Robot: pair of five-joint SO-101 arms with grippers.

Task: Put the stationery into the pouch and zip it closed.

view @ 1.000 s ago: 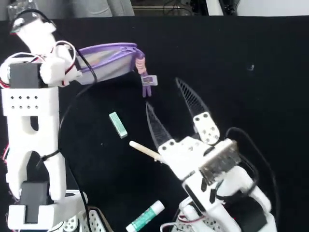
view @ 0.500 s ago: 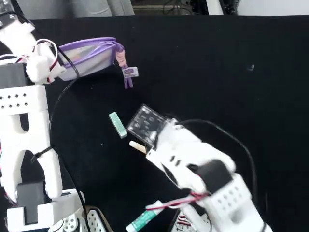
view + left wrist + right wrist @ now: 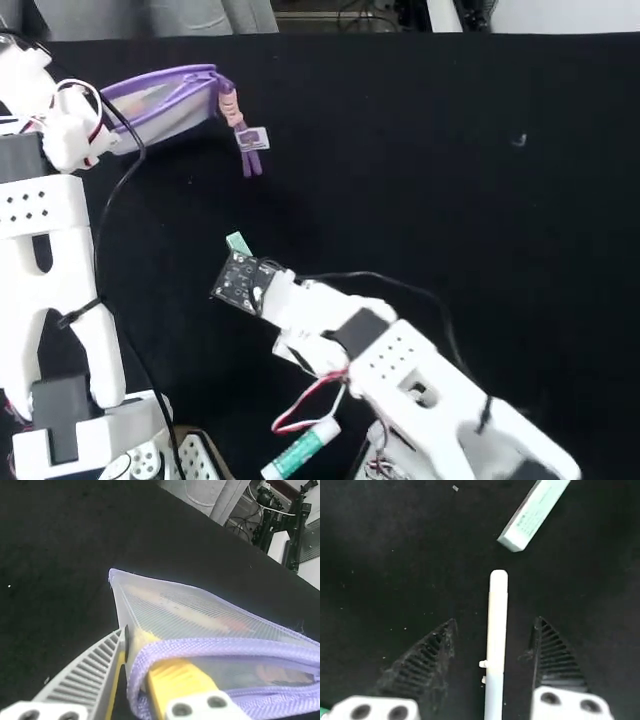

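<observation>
The purple-edged mesh pouch (image 3: 165, 100) hangs above the table at the far left, its charm pull (image 3: 248, 142) dangling from the end. My left gripper (image 3: 132, 645) is shut on the pouch's (image 3: 200, 617) zipper edge, one grey finger (image 3: 85, 680) outside and a yellow one inside. My right gripper (image 3: 495, 622) points down at the table, open, its black fingers (image 3: 427, 657) astride a white pen (image 3: 497, 625). A pale green eraser (image 3: 534, 514) lies just beyond the pen's tip. In the high view the right arm's wrist (image 3: 300, 310) covers the pen, and the eraser (image 3: 237, 243) peeks out behind it.
A green and white glue stick (image 3: 300, 450) lies near the front edge, beside the right arm's base. The left arm's white body (image 3: 55, 260) stands along the left side. The black table (image 3: 450, 150) stretches away to the right and back.
The right arm has swung left and tipped down over the pen, its open fingers now on either side of it. The left arm has carried the pouch further left.
</observation>
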